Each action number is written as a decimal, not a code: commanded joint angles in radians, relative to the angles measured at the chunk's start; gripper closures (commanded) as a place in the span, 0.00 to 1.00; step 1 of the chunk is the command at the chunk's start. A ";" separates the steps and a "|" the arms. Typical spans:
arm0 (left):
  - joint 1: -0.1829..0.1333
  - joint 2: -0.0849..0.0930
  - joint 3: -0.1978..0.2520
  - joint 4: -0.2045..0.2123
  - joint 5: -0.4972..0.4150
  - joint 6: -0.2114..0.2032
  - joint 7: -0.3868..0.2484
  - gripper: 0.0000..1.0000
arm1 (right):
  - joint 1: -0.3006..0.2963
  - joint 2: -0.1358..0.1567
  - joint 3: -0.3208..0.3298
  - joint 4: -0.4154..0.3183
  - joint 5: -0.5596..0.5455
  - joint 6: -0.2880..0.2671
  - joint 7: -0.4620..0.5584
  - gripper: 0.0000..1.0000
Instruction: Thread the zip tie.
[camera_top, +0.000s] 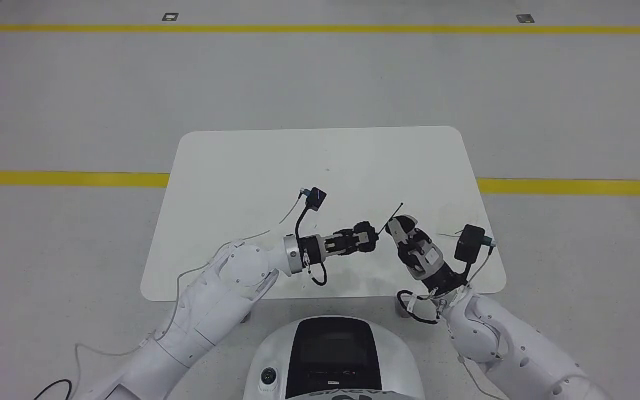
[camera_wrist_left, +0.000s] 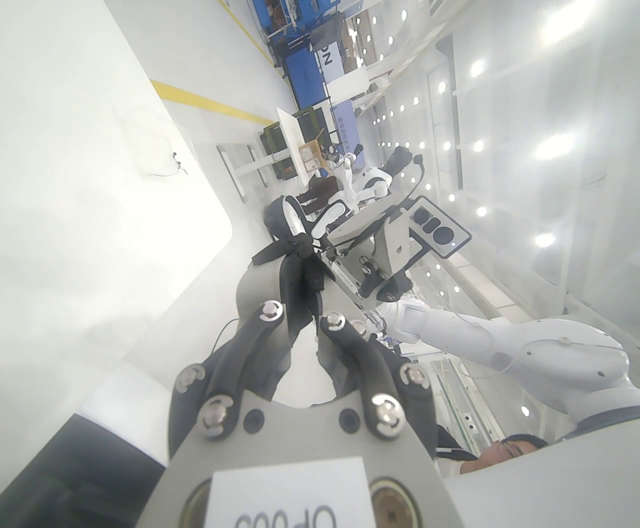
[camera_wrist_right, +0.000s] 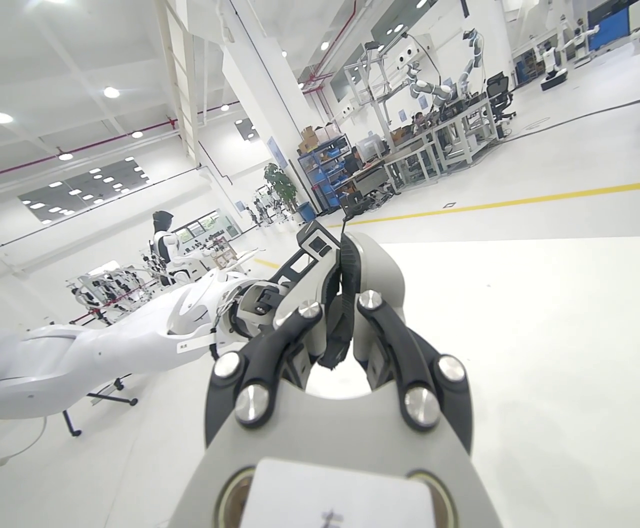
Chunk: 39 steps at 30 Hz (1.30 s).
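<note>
Here, thin black zip tie (camera_wrist_right: 344, 222) — seemingly flat, clamped in right pincer (camera_wrist_right: 345, 255)

left fingers (camera_top: 364, 239) beside right fingers (camera_top: 399, 231) | zip tie (camera_wrist_right: 344, 225) between | above table (camera_top: 250, 180)

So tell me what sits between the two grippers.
Just the zip tie. In the top view the left gripper and right gripper nearly meet tip to tip above the table, each shut on the tie.
</note>
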 joint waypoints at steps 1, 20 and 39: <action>0.000 0.000 0.000 0.000 0.000 0.000 0.000 1.00 | 0.000 0.000 0.001 0.002 -0.002 0.000 -0.001 1.00; 0.000 0.000 0.000 0.000 0.000 0.000 0.000 1.00 | 0.006 -0.011 -0.002 0.013 -0.025 0.000 0.006 1.00; 0.000 0.000 0.000 0.000 0.000 0.000 0.000 1.00 | -0.010 -0.020 0.017 0.013 -0.056 0.000 -0.001 1.00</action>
